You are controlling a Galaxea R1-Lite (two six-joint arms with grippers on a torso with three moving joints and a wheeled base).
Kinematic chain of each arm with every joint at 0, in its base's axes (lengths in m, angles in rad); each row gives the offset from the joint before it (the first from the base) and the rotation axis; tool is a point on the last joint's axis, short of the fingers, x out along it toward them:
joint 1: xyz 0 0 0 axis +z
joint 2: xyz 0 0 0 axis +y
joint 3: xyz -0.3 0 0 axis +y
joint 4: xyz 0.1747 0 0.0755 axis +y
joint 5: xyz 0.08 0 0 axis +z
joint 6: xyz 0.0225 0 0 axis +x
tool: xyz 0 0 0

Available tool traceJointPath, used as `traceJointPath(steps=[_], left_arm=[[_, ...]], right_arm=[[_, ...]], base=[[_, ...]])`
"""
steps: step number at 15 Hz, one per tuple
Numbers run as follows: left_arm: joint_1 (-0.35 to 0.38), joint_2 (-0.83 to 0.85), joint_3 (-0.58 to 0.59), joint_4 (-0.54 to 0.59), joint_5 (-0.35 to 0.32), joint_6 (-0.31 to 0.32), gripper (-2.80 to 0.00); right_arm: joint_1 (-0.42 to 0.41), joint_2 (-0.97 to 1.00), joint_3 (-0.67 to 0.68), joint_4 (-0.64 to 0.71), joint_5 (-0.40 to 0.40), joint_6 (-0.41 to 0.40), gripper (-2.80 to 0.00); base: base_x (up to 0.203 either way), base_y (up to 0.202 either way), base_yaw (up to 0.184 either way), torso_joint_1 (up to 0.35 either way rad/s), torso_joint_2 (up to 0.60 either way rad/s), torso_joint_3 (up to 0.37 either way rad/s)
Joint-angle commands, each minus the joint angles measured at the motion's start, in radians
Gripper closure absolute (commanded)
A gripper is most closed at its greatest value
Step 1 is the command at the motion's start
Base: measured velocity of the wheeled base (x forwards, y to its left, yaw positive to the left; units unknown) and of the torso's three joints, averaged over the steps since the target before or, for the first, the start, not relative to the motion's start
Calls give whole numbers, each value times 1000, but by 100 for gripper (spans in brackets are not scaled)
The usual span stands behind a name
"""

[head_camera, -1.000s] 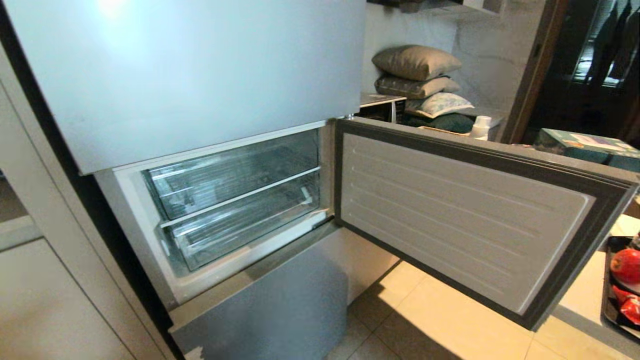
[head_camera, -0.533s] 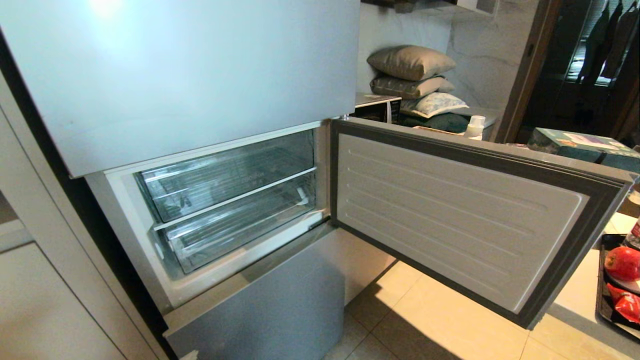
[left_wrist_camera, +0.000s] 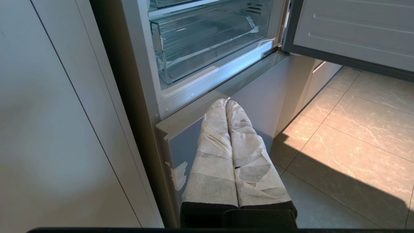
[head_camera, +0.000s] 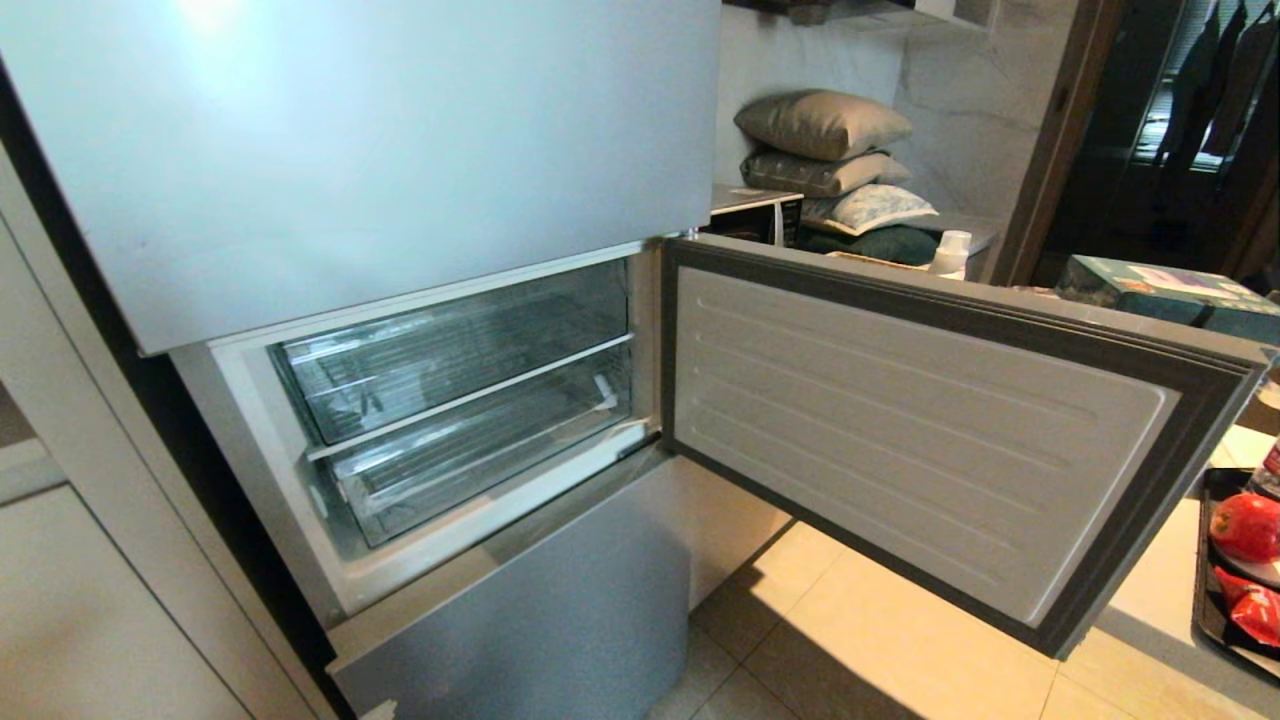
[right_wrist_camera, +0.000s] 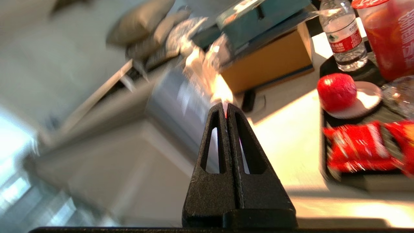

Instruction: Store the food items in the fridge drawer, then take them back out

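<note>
Head view unchanged since half-second ago; right claw point(right_wrist_camera: 226, 108) pressed together, empty; left claw point(left_wrist_camera: 227, 103) likewise.

From my head view a bright glare spot sits on the fridge's upper door point(head_camera: 215, 15), and warm sunlight falls across the floor tiles point(head_camera: 880, 640), with the open door point(head_camera: 930, 420) casting a hard-edged shadow. The doorway at far right is dim. Straight edges bow near the frame borders. My right wrist view is heavily motion-blurred, though the fingers point(right_wrist_camera: 223, 126) stay sharp; the bench point(right_wrist_camera: 288, 142) is blown out.
</note>
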Motion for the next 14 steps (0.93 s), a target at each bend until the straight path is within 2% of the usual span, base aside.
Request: traceJointPath(steps=[1, 5, 10, 14], left_arm=[[0, 1, 2, 0, 0, 0, 0], [0, 2, 2, 0, 0, 0, 0], [0, 2, 2, 0, 0, 0, 0], [0, 1, 2, 0, 0, 0, 0]], right_arm=[[-87, 275, -51, -108, 44, 67, 0], [-111, 525, -164, -217, 116, 173, 0], [-113, 700, -325, -231, 328, 303, 0], [-111, 729, -352, -231, 485, 385, 0]], base=[[0, 0, 0, 0, 0, 0], [0, 0, 0, 0, 0, 0], [0, 0, 0, 0, 0, 0], [0, 0, 0, 0, 0, 0]])
